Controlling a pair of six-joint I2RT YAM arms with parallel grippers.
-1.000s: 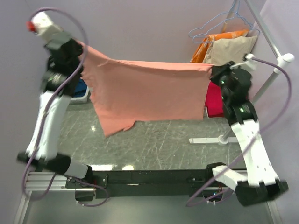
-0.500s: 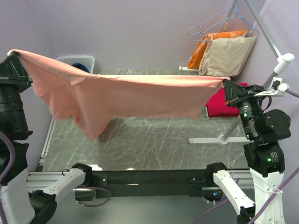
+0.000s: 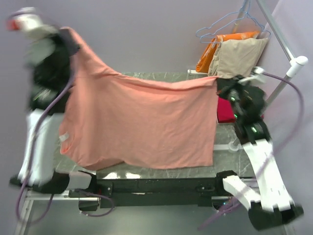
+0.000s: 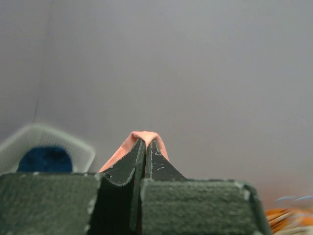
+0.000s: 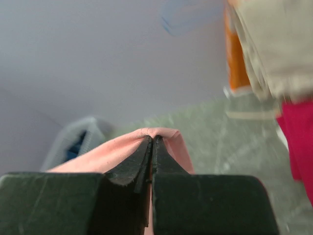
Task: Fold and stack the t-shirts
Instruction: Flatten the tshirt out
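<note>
The salmon-pink t-shirt [image 3: 142, 122] hangs as a wide sheet above the desk [image 3: 224, 133], stretched between the two arms. Its lower edge comes down near the front of the desk, and I cannot tell if it touches. I judge that it is held by two corners so that its own weight pulls it flat before it is laid down for folding. The left jaws hold their corner higher than the right jaws, so the top edge slopes down to the right. The top view gives the whole spread, but there the left arm [image 3: 46, 68] is blurred and no grip can be read. The wrist views supply this: in each one the jaws are pressed together on a thin fold of pink cloth. The left wrist view also shows the navy-blue t-shirt [image 4: 43, 160] in a white basket [image 4: 14, 147], which the cloth hides from above. The crimson-red t-shirt [image 3: 226, 111] lies on the desk beside the right arm [image 3: 254, 137].
</note>
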